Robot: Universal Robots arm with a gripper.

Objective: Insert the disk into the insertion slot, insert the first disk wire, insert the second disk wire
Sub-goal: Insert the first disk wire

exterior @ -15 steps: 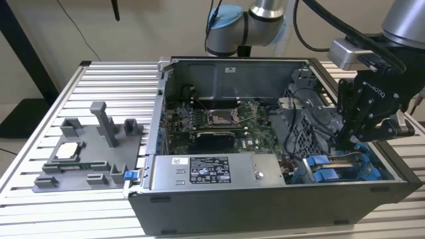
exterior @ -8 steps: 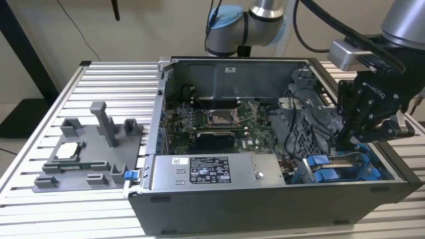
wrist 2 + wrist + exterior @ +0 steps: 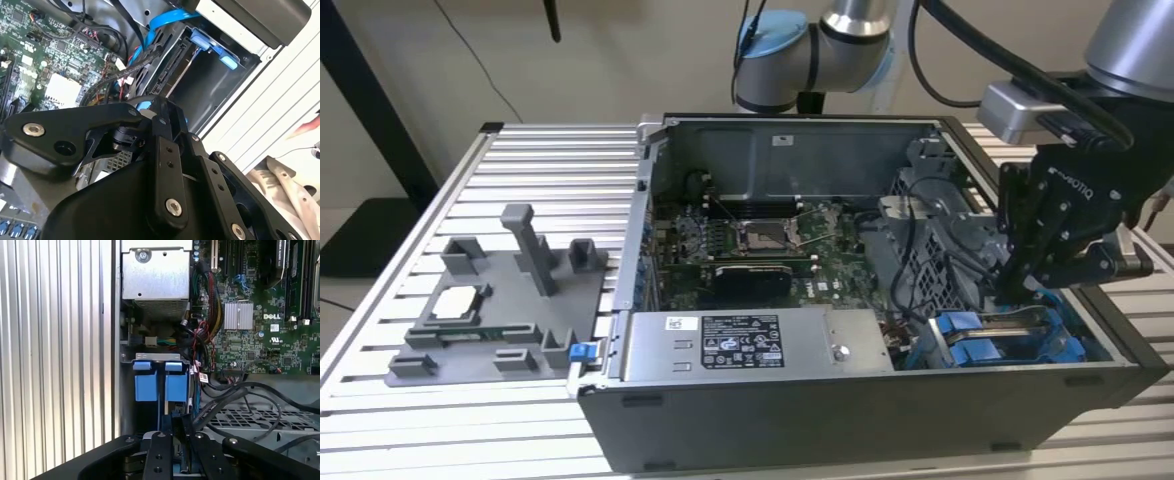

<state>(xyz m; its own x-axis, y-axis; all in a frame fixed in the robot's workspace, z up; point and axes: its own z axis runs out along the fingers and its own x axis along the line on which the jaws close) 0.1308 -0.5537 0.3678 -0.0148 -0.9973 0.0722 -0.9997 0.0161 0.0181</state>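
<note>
Nearest: slatted desk, open computer case, labelled power supply along its front edge.

Just behind, at the exterior view's right, the end effector hangs low over the insertion slot. Fingers drawn almost together with a sliver of blue between them; gripped or not, cannot tell.

The disk stands on edge in the blue-railed bay, connector edge facing up. Loose black cables and a blue wire crowd the tips.

Judgement: stay square to the rails, press straight, keep the cables from snagging.

Farthest: arm's elbow joint.
</note>
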